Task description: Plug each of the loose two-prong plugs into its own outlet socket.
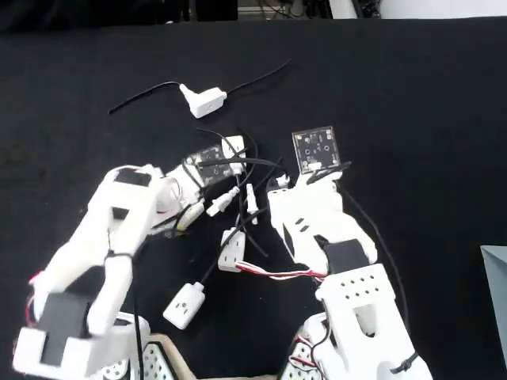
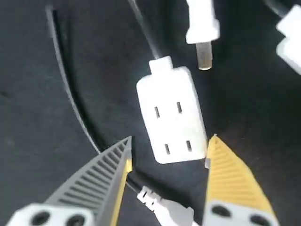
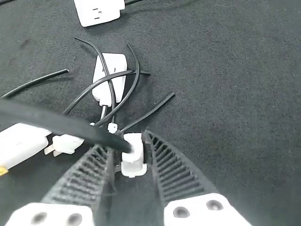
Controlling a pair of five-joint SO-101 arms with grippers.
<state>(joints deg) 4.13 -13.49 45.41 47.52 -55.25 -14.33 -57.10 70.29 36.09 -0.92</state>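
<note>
A white outlet block [image 2: 171,120] with two pairs of slots lies on the black mat, its near end between the open fingers of my left gripper [image 2: 170,140]. A loose white plug [image 2: 202,28] lies just beyond it, prongs toward the block. My right gripper [image 3: 124,143] is well above the mat and nearly closed. A small white plug [image 3: 131,160] on a black cable sits between its fingers. In the high view the left arm [image 1: 119,214] and right arm [image 1: 317,222] meet around the tangle of plugs [image 1: 222,202] and an outlet [image 1: 232,249].
More white outlets lie about: one at the back [image 1: 204,101], one near the front [image 1: 184,305], one under crossed black cables [image 3: 109,75]. Another plug [image 3: 66,143] lies beside my right gripper. Black cables [image 1: 238,162] loop across the middle. A grey object [image 1: 497,277] is at the right edge.
</note>
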